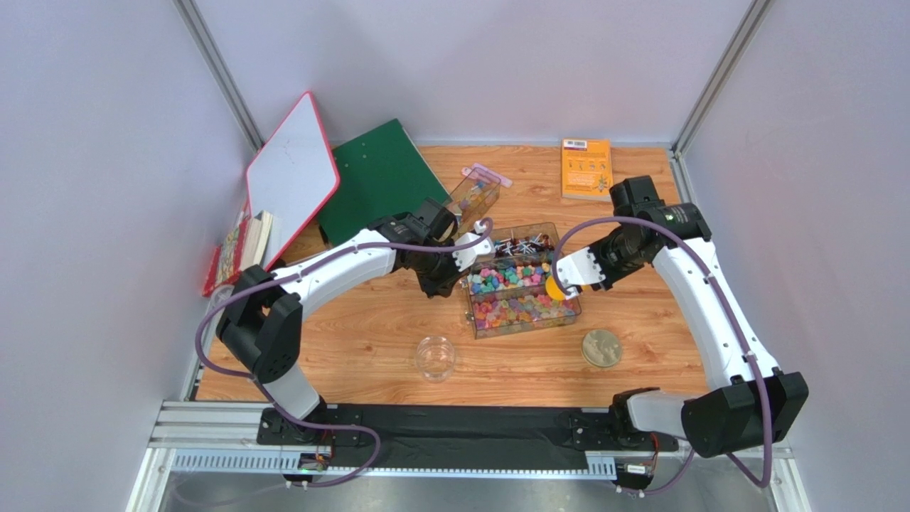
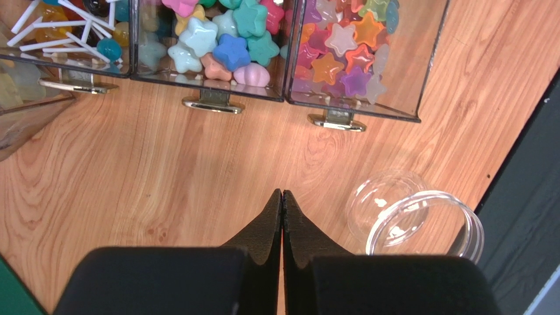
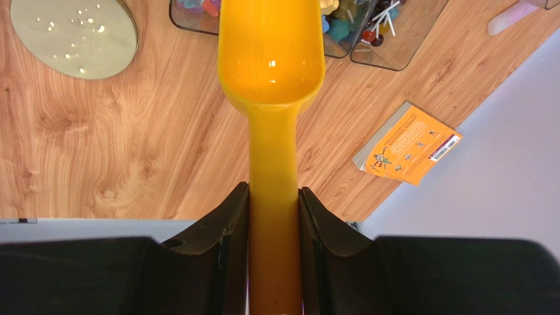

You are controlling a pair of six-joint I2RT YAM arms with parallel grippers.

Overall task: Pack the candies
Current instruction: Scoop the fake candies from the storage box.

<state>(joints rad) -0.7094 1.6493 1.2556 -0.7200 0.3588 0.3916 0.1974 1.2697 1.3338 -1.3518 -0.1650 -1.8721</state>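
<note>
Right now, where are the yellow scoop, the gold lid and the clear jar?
yellow scoop (image 3: 274, 151): right wrist view, handle below the bowl.
gold lid (image 3: 72, 36): right wrist view, centre of its top.
clear jar (image 2: 411, 216): left wrist view, its clear wall.

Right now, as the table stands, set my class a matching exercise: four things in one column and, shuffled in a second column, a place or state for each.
Column one:
1. yellow scoop
2. gold lid
3. clear jar
4. orange booklet

Column two:
A. at the far edge of the table
B. empty, near the front edge
C. gripped by the right end effector
D. lying flat, right of the clear jar in the top view

Pairs: 1-C, 2-D, 3-B, 4-A
</note>
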